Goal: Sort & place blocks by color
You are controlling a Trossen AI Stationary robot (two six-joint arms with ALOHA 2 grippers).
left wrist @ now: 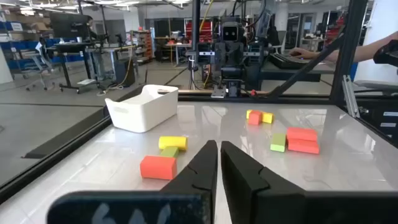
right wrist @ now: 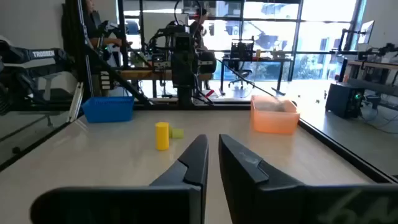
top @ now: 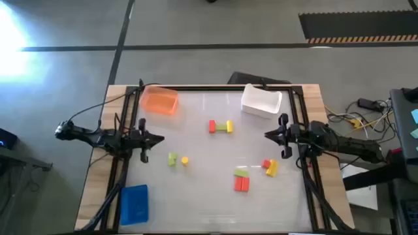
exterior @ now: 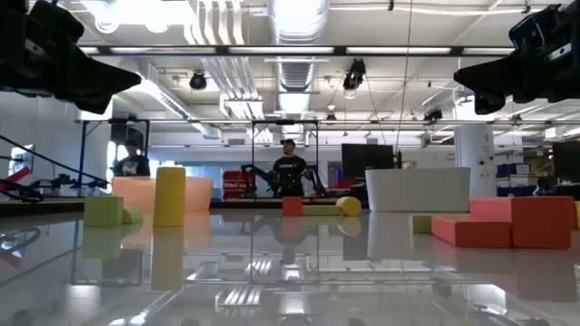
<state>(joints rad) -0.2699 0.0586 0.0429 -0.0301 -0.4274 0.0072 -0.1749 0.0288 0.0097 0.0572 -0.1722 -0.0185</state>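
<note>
Scattered mid-surface between orange tray (top: 160, 100), white tray (top: 261, 102) and blue tray (top: 134, 203): red, yellow and green blocks (top: 241, 178). Flanking them, left gripper (top: 160, 138) and right gripper (top: 268, 135), both closed, empty.

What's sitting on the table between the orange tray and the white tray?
Nothing. In the high view the table is bare between the orange tray and the white tray. The nearest blocks lie lower down, toward the table's middle.

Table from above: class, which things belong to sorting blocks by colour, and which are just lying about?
For the job:
- blocks
- orange tray
- white tray
- blue tray

Lying about:
- cables beside the table
- striped floor mat
</note>
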